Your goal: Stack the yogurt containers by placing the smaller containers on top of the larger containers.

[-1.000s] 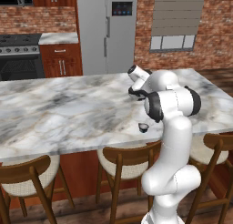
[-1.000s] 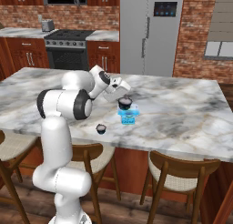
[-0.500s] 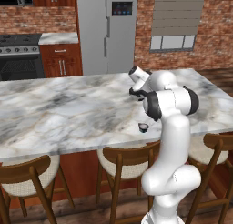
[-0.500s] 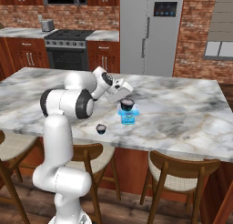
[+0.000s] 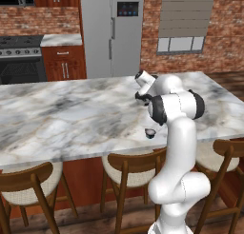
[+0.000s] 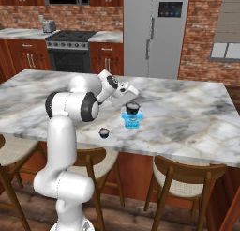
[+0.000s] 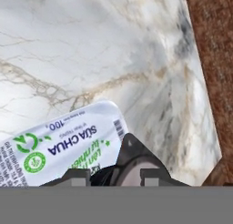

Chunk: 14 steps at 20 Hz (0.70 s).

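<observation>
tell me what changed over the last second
Little moved: the tool carried the dark cup slightly right and down over the light blue tub, and the arm's elbow shifted a bit. The second dark cup stayed near the counter edge.

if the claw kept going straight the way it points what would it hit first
The claw is shut on a dark cup, directly above the blue tub. Going on, the cup would likely meet the tub's printed lid first; the gap is hard to judge.
</observation>
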{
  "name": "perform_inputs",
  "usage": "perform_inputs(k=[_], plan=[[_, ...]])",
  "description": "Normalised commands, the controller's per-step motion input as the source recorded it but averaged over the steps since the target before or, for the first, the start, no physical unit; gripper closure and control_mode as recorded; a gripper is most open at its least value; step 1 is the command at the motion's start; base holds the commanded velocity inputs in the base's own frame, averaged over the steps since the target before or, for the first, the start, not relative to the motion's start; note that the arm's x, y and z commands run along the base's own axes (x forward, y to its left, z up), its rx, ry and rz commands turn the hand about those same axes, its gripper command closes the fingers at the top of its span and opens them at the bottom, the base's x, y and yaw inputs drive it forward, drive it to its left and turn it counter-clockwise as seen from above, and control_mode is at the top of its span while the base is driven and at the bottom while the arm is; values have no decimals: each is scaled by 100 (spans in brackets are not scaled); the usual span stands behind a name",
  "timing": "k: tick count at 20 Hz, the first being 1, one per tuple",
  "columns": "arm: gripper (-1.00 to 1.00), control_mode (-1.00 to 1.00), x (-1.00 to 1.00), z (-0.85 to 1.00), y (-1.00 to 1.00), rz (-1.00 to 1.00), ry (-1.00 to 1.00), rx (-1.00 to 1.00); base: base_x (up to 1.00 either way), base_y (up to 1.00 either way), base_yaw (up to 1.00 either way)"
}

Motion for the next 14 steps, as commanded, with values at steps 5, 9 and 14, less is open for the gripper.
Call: perform_inputs(k=[5, 9, 14], plan=[[100, -100, 4, -10, -5, 0, 5, 0, 0, 0, 0], [100, -100, 2, -9, -4, 0, 4, 0, 0, 0, 0], [100, -100, 0, -8, -3, 0, 3, 0, 0, 0, 0]])
